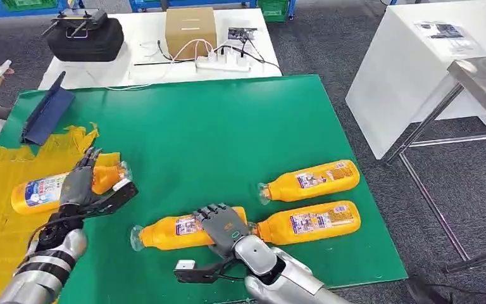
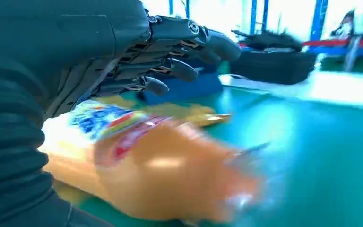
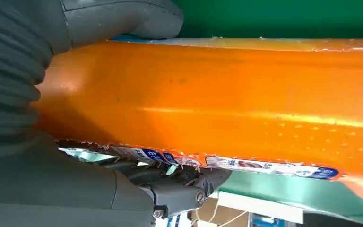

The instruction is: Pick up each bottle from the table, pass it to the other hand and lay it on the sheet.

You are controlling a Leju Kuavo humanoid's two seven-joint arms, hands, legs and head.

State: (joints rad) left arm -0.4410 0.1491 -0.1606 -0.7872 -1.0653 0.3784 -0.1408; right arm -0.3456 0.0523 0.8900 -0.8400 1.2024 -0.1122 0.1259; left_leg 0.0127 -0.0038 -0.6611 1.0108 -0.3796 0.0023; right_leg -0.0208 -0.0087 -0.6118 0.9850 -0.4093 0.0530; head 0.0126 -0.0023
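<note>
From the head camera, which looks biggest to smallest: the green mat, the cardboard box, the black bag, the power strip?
1. Green mat, by far.
2. Black bag.
3. Cardboard box, close to the bag, so that pair is unsure.
4. Power strip.

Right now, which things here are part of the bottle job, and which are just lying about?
Job:
four orange bottles: one under the left robot hand on the yellow sheet, one under the right robot hand, two more on the green mat.

Lying about:
cardboard box, power strip, black bag, blue folder.
</note>
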